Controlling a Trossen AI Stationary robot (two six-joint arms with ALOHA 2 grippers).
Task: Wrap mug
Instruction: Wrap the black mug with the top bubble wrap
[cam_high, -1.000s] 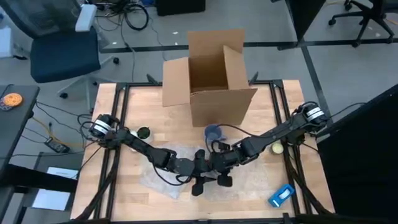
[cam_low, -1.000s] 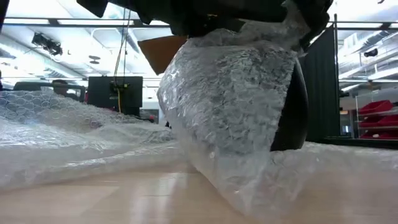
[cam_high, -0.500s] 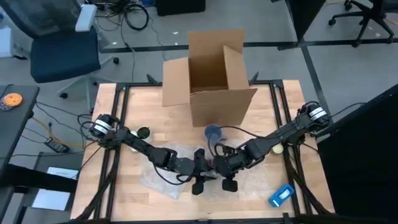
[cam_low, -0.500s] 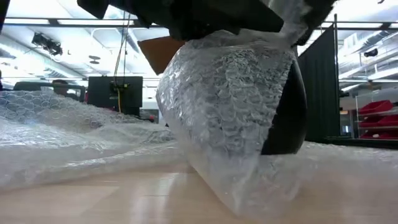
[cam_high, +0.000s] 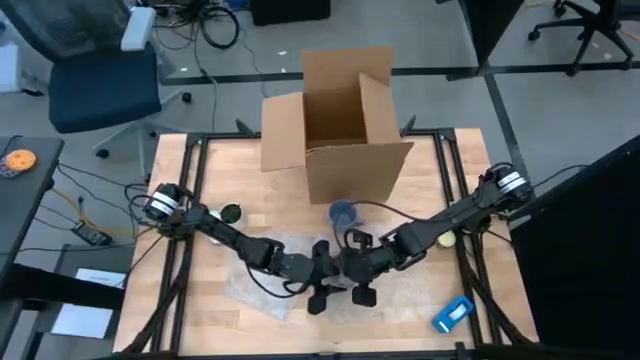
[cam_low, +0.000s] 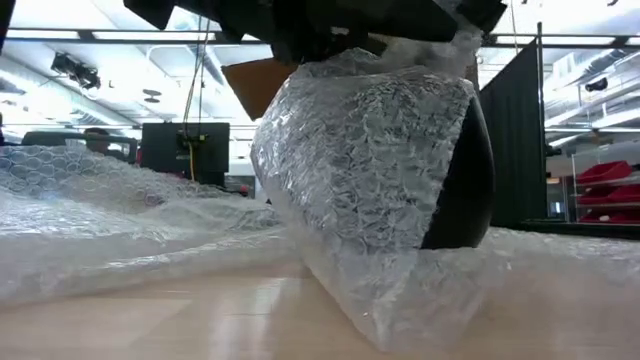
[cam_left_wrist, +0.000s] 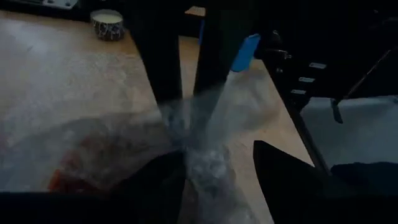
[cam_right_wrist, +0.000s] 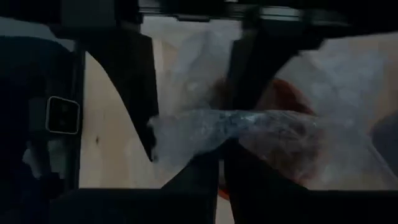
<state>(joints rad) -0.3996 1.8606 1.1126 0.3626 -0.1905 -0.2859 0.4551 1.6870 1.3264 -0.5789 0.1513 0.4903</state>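
Mug (cam_low: 455, 190) stands tilted at table (cam_high: 215, 190) centre front, mostly covered by bubble wrap (cam_low: 365, 170); its dark side shows bare on one flank. Right gripper (cam_right_wrist: 219, 163) is clenched on a twisted tail of wrap. Left gripper (cam_left_wrist: 214, 165) straddles a bunched fold, fingers parted.

Risks: pulling the tail too hard could tip the mug or tear the film; a slipped pinch lets the wrap spring open.

A robotics lab: blue swivel office chair (cam_high: 103, 85), floor cables (cam_high: 205, 20), black monitor (cam_low: 184, 150), red storage bins (cam_low: 604, 195).
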